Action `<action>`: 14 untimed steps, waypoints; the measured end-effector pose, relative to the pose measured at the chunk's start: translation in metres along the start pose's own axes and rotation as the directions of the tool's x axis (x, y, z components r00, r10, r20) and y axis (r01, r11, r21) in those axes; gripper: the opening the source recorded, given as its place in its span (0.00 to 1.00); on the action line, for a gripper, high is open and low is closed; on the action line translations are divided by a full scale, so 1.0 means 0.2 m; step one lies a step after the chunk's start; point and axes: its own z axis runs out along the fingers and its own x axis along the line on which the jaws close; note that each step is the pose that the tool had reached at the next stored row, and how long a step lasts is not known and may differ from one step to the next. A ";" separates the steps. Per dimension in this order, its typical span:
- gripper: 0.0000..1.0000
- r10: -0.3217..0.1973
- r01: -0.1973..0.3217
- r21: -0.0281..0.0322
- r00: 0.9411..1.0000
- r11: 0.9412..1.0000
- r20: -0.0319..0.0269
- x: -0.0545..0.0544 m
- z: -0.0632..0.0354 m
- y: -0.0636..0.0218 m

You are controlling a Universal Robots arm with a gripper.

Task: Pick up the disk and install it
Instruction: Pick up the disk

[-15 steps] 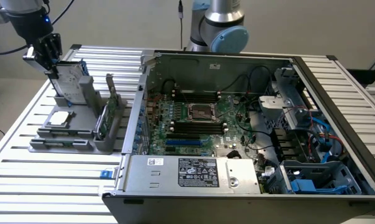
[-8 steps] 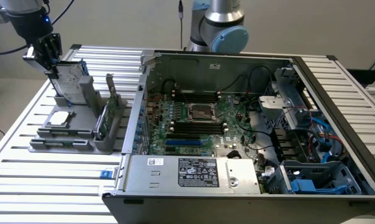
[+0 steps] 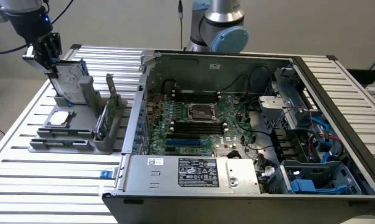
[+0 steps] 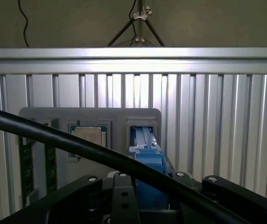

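The disk (image 3: 70, 80), silver with a blue frame, stands nearly upright in the grey holder (image 3: 72, 140) at the exterior view's left, its lower end at the holder's slot. My gripper (image 3: 51, 64) comes down from above and is shut on the disk's upper end. In the wrist view, the disk's blue edge (image 4: 147, 161) runs from the holder's slot (image 4: 143, 133) into my gripper (image 4: 147, 198), between its black fingers (image 4: 119, 191).
The holder also carries a square processor chip (image 3: 60, 118) and a green circuit card (image 3: 109, 112). An open computer case (image 3: 336, 84) fills the exterior view's right, with a blue drive bay (image 3: 312, 182) near its front corner. A black cable (image 4: 54, 137) crosses the wrist view.
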 end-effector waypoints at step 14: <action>0.33 0.000 0.000 0.000 1.000 1.000 0.000 0.00 -0.239 0.002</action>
